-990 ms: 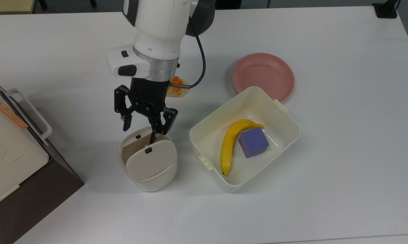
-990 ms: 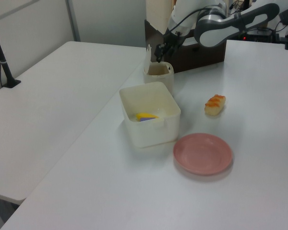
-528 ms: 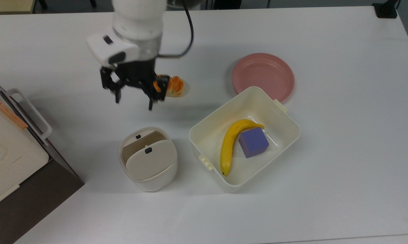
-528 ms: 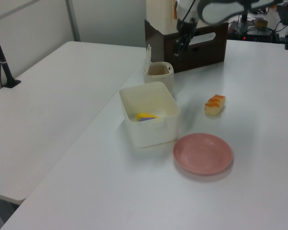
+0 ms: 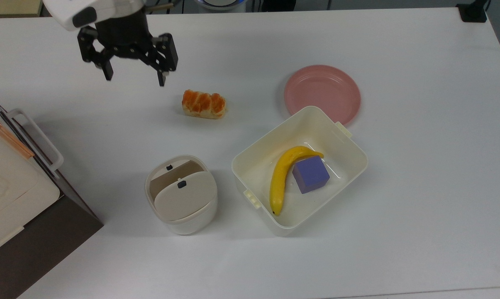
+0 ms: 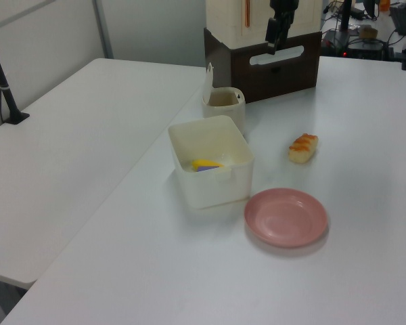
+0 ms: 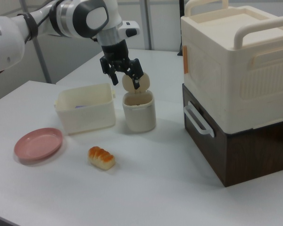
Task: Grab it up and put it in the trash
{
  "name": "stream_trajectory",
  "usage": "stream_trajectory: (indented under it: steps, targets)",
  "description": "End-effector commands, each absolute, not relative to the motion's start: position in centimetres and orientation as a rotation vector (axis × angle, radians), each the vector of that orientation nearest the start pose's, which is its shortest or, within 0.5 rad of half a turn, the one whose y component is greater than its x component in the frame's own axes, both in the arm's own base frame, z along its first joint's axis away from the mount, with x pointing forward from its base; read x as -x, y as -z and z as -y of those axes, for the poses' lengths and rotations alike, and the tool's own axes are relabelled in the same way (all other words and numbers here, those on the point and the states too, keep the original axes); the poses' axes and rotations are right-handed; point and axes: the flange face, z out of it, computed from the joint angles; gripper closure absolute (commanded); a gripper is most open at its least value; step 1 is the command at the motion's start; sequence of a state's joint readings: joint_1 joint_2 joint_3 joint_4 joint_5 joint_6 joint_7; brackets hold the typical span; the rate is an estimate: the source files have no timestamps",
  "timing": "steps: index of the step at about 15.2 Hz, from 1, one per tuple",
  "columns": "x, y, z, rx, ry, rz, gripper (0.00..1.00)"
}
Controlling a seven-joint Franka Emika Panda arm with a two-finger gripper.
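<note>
**A:** Fingers first, from the top view: the gripper point(image 5: 134, 79) hangs with its jaws spread wide and nothing between them. It is well apart from the trash point(image 5: 189, 224), toward the top view's upper left. The paper wad, I judge, is already inside the trash, hidden under the lid.

**B:** Then the step in hand is getting clear. What matters there?

**A:** Keeping height, and not sweeping low toward the bread loaf point(image 5: 203, 104), which lies between the gripper and the trash, off to the top view's right. The cream tub point(image 5: 270, 141) sits just beside the trash on the top view's right, and the pink plate point(image 5: 322, 93) is beyond it. The big box point(image 5: 9, 187) is near the trash on the top view's left. The bare table point(image 5: 420, 187) beyond the tub is the open room.

**B:** And the left view?

**A:** The gripper point(image 6: 276, 39) shows in front of the box point(image 6: 284, 64), behind and above the trash point(image 6: 223, 108). I cannot tell the gap to the box wall, so I would not drift that way.

**B:** The right view?

**A:** The open gripper point(image 7: 126, 81) appears just over the trash point(image 7: 139, 115), near its tilted lid point(image 7: 134, 82), though depth is uncertain. Any move should go upward before sideways, to avoid clipping that lid.
</note>
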State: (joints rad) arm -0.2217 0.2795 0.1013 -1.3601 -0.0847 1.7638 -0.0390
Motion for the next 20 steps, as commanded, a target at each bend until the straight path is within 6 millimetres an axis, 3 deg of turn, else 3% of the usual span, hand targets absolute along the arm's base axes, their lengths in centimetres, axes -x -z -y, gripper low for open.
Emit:
stream_trajectory:
  steps: [1,6,10,16,20]
  targets:
    - [-63.1,-60.0,10.8,3.172,0.096,-0.132,0.00]
    - [-61.9,-62.1,12.3,3.107,0.137,-0.230,0.00]
    - [-61.6,-62.7,11.4,3.091,0.147,-0.200,0.00]
    - [-59.6,-64.4,9.0,3.098,0.164,-0.174,0.00]
    - [-59.2,-64.9,8.4,3.066,0.173,-0.365,0.00]
